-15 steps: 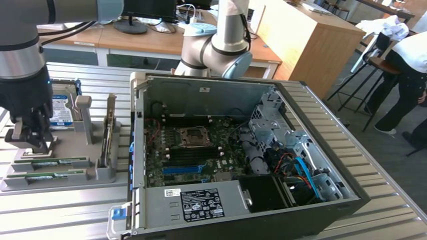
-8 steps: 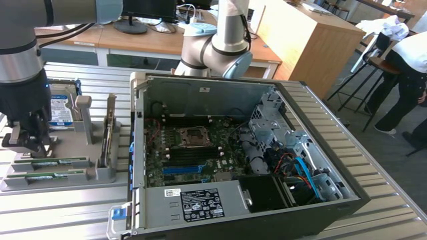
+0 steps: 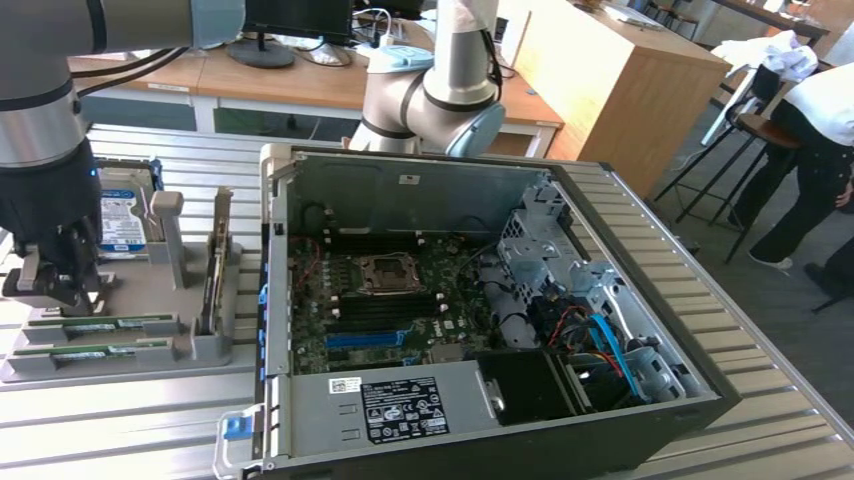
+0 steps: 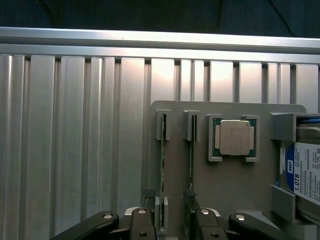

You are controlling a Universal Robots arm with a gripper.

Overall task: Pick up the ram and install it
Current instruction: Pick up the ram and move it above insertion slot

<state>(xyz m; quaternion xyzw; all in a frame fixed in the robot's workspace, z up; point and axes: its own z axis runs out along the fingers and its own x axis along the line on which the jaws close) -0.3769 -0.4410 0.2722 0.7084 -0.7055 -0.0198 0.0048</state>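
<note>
Item: ram (image 4: 162,185), standing on edge in a slot of the grey holder (image 4: 230,195), at the exterior view's left, well apart from the open computer case (image 3: 400,190). Gripper (image 4: 172,227): jaws part open, holding nothing, poised over the holder. Hazard: a second stick (image 4: 191,170) stands just beside the first, so a slightly off-centre descent could strike or pinch both. Appearance: thin green board seen edge-on, long and narrow, seated between notched end posts; probably stiff but fragile
</note>
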